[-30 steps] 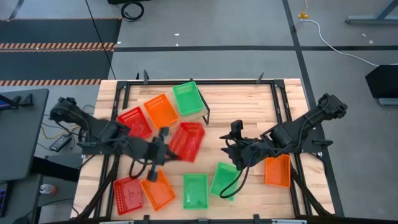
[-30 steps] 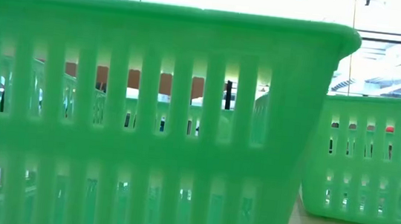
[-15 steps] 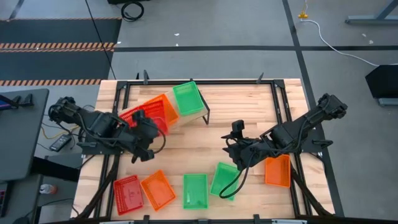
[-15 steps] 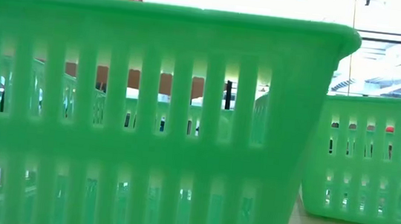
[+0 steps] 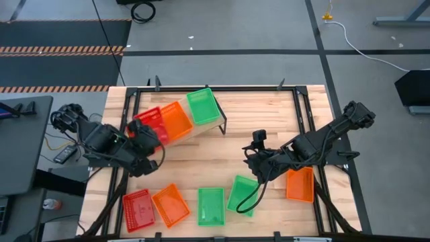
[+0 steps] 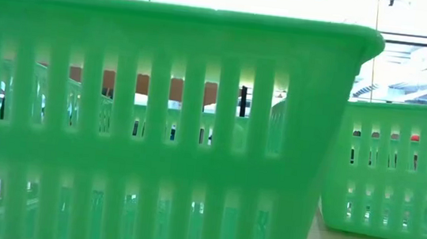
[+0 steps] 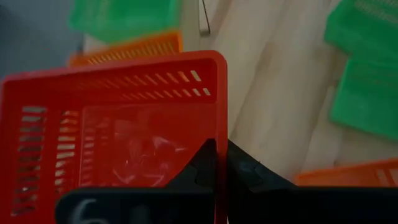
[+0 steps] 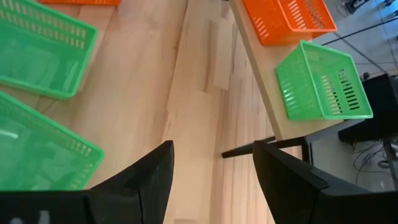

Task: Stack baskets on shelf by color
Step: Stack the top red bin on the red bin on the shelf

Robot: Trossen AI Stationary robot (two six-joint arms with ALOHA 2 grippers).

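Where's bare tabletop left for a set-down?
Bare: the middle, between the shelf and the near row of baskets, left of the right gripper; also the far right corner. Crowded: near edge, four baskets from red basket to tilted green basket.

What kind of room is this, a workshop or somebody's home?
Most likely a robotics lab or workshop, not a home: two dark robot arms work at a slatted wooden table inside a black metal frame, cables trail over a grey concrete floor, and striped hazard matting lies nearby.
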